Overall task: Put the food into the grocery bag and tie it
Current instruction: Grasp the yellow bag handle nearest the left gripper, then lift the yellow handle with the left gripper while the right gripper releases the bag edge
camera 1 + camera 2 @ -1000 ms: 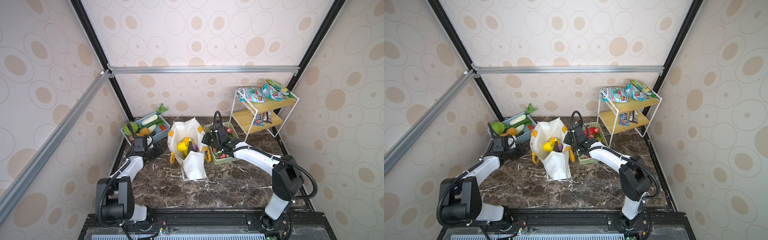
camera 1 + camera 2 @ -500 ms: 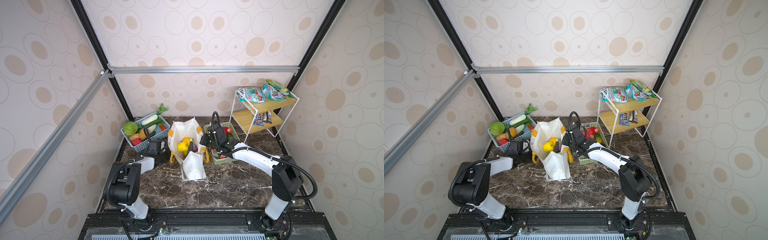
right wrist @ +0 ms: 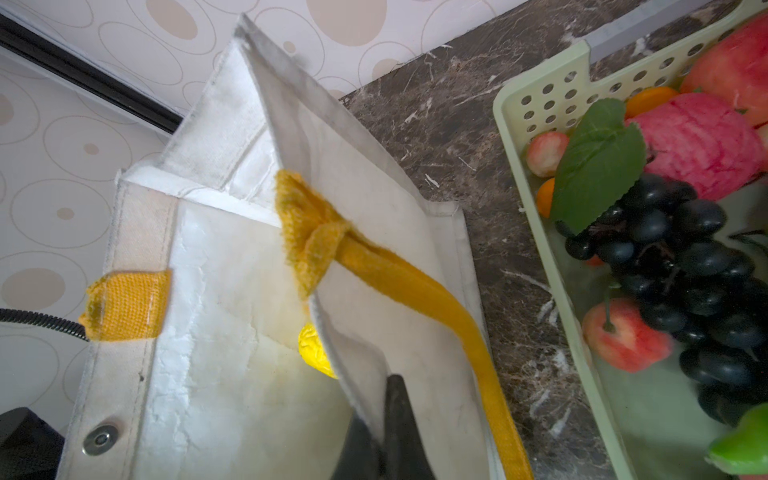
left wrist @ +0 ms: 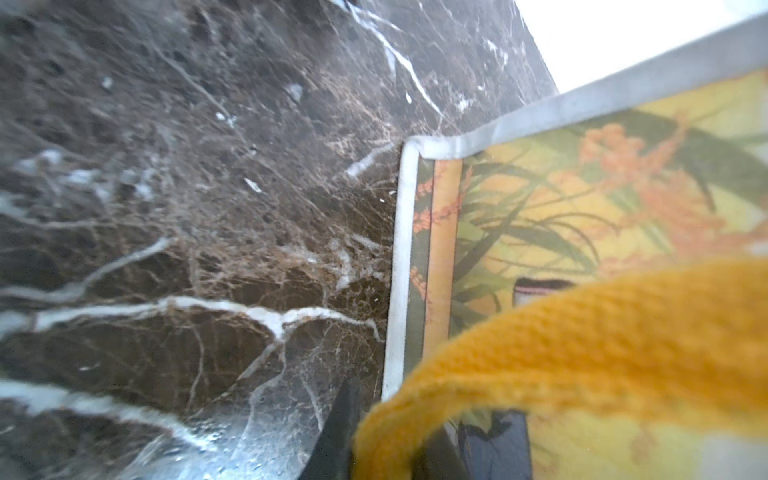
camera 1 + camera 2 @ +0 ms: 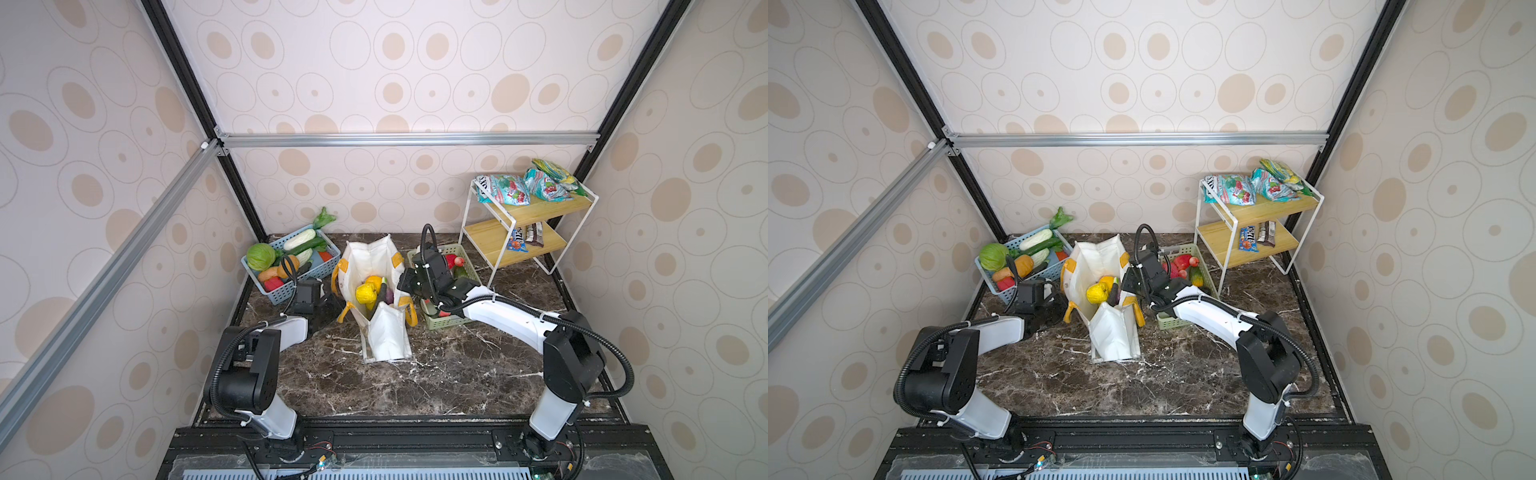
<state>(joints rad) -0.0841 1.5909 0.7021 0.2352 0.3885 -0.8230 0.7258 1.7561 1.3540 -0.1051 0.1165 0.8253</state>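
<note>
Left end effector point(image 4: 386, 449) pinching the near-side yellow strap point(image 4: 582, 353) of grocery bag point(image 5: 386, 332) mid-tabletop; right end effector point(image 3: 384, 432) clamping the right-side rim; straps lying on opposite sides, food point(image 5: 365, 293) inside

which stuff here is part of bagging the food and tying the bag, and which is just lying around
In the job:
grocery bag
yellow fruit inside it
yellow handle
left gripper
right gripper

Lying about:
snack packets
candy bars
shelf rack
</note>
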